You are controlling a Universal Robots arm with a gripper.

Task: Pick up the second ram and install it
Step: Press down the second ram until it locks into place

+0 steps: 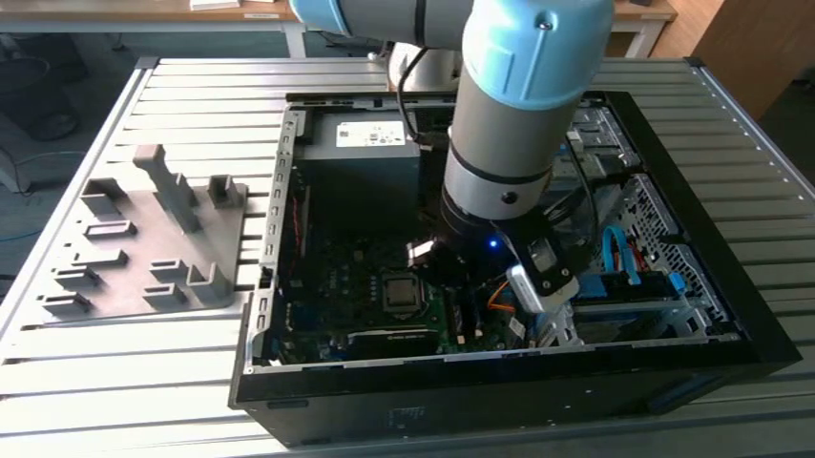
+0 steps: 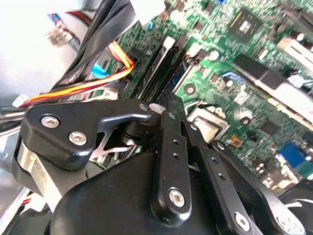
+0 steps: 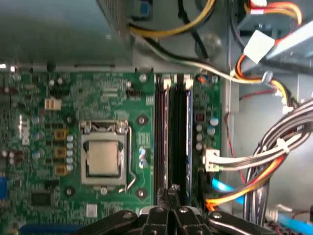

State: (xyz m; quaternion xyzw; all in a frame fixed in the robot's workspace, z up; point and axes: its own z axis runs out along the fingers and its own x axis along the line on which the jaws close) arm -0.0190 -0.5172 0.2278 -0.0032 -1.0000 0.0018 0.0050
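A: Gripper (image 3: 168, 196) status?
B: Fingers nearly together, over the motherboard (image 3: 73, 98) mem slots inside the PC case (image 1: 713, 315).
A: Second ram (image 3: 188, 132)?
B: Appears seated in slot, blue edge; grip unclear.

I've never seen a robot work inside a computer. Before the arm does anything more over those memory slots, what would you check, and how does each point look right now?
1. Gripper over the memory slots, beside the processor socket: ok.
2. Fingers closed together at the tip in both wrist views: ok.
3. Second ram standing in a slot, blue edge visible: ok; whether it is fully seated: cannot tell.
4. Slot latches at the far end closed: cannot tell.
5. Orange and yellow cables lie beside the slots, not across them: ok.
6. Grey holder block on the table outside the case, with no stick visible in it: ok.
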